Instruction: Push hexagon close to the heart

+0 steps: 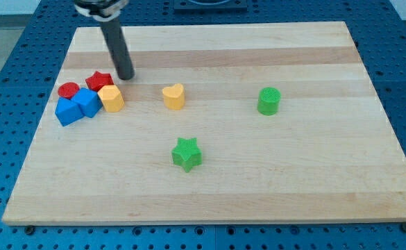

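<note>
Nearest the view's bottom: a green star-shaped block (187, 153) on the pale wooden board (314, 180), well apart from my tip (125, 77), down and to the view's right of it. Farther right, at about mid-board height: a green cylinder block (268, 101), the block farthest from the tip.

No pincer on this arm, so nothing to report as open, closed or gripping; only a straight dark rod (116, 45), slanting down from the view's top, ending in the tip on the board.

Just below the tip and slightly to the view's left: a yellow hexagon block (111, 98), near the tip but seemingly not touching it. Just left of the tip: a red star-shaped block (99, 80), close beside it, contact impossible to tell. Left of that star: a red round block (69, 89). Below these, down-left of the tip: two blue blocks, one (87, 102) beside the hexagon, the other (68, 111) at the cluster's left end; exact shapes hard to make out. All five packed in a tight cluster.

To the view's right of the tip and a little lower: a yellow heart-shaped block (174, 96), alone, clearly apart from the hexagon, with bare wood between the two. Around the board: blue perforated table surface (1, 139).
</note>
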`<action>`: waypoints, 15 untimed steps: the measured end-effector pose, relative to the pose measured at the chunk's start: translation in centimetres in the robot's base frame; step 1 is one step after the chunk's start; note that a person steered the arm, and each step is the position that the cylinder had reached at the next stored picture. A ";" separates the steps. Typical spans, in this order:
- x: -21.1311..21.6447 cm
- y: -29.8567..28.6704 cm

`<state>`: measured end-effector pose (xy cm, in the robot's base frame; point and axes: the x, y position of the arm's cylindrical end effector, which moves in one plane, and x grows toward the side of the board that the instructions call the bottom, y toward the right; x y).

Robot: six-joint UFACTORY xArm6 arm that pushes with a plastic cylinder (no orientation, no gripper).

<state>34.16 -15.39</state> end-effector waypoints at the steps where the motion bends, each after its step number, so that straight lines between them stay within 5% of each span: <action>1: 0.7 -1.3; 6: 5.7 -3.2; 8: 10.6 0.7; 10: 13.0 -4.2; 12: 20.5 -4.1; 15: 12.3 3.0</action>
<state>46.42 -12.41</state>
